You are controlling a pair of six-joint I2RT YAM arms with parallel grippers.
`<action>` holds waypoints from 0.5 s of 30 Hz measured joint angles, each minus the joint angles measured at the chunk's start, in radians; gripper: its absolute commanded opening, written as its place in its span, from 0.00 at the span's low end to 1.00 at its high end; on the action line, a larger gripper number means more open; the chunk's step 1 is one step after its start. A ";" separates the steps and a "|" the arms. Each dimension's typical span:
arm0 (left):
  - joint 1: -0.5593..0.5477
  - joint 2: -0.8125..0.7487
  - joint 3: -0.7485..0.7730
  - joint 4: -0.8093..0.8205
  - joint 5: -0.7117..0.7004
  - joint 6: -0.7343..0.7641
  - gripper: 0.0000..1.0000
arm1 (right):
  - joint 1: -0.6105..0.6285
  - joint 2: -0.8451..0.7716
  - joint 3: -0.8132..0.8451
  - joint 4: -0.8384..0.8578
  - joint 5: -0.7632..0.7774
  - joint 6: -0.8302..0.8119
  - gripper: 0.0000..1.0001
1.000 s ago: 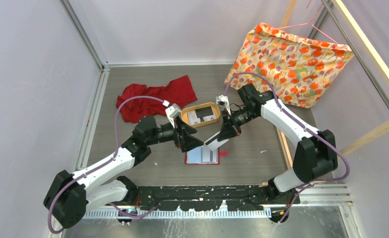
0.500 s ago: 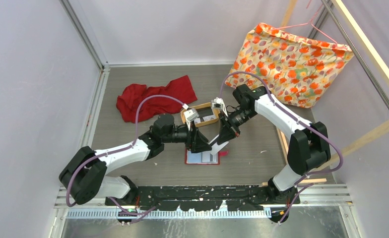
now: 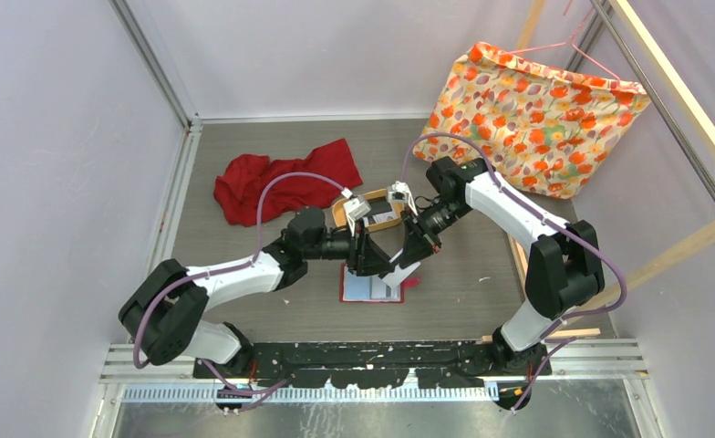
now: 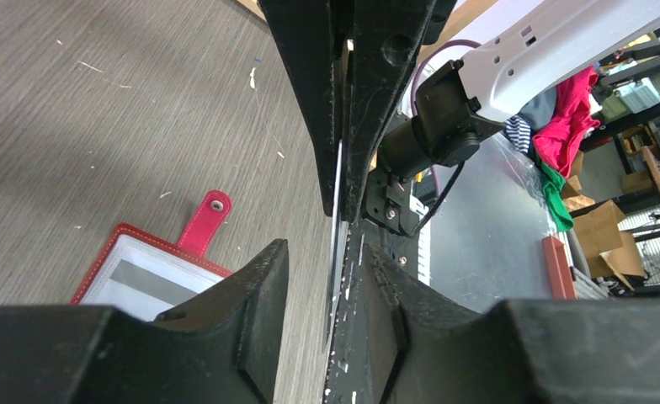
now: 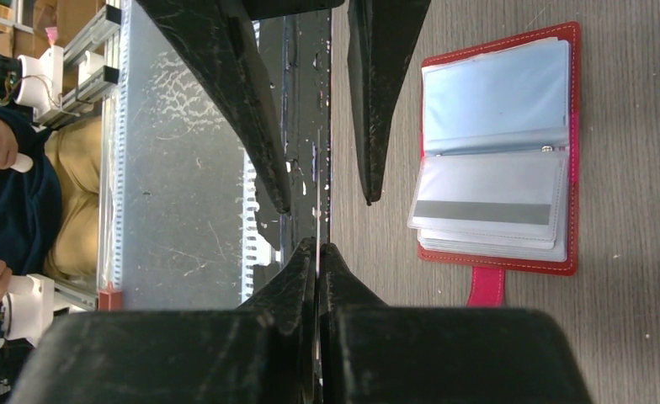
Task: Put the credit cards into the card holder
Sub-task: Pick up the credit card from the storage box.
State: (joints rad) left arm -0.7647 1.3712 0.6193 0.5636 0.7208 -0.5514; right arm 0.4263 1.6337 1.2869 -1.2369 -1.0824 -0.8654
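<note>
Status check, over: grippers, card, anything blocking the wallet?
Right gripper shut on a card. Left gripper open, straddling that card. Wallet open flat on the table, nothing lying on it.

We had the top cam mounted high behind the arm bases (image 3: 203,343), looking down over the whole table (image 3: 463,310). Our two wrist cams sat just behind their fingers (image 4: 242,328), low and close, pointed at each other, and both shared the edge-on credit card (image 4: 337,202) and card holder (image 5: 495,168).
</note>
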 measured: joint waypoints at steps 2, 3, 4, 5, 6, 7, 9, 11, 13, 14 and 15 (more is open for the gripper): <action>0.000 0.013 0.004 0.007 0.008 -0.009 0.32 | 0.000 0.000 0.000 -0.002 0.000 -0.001 0.01; 0.000 0.017 0.005 0.008 0.012 -0.014 0.30 | 0.000 0.000 0.000 -0.003 0.000 -0.002 0.01; 0.000 0.020 0.006 0.009 0.015 -0.018 0.29 | 0.000 0.001 0.000 -0.004 0.000 -0.003 0.01; 0.000 0.023 0.007 0.010 0.019 -0.019 0.27 | 0.000 0.002 0.002 -0.006 0.000 -0.005 0.01; 0.000 0.025 0.008 0.012 0.024 -0.021 0.25 | 0.000 0.004 0.004 -0.010 0.000 -0.006 0.01; 0.000 0.027 0.011 0.014 0.028 -0.022 0.25 | 0.000 0.006 0.006 -0.013 0.000 -0.008 0.01; 0.000 0.028 0.014 0.016 0.037 -0.025 0.24 | 0.002 0.011 0.013 -0.021 0.001 -0.014 0.01; 0.000 0.028 0.017 0.021 0.047 -0.026 0.22 | 0.003 0.013 0.017 -0.023 0.002 -0.018 0.01; 0.000 0.030 0.017 0.024 0.058 -0.029 0.20 | 0.004 0.014 0.019 -0.026 0.002 -0.021 0.01; 0.000 0.032 0.017 0.024 0.064 -0.032 0.18 | 0.004 0.015 0.019 -0.027 0.003 -0.021 0.01; 0.000 0.034 0.017 0.024 0.068 -0.035 0.17 | 0.004 0.016 0.019 -0.028 0.003 -0.022 0.01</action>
State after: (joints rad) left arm -0.7650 1.4052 0.6365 0.5873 0.7883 -0.5861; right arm 0.4301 1.6497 1.3056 -1.2648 -1.0794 -0.8871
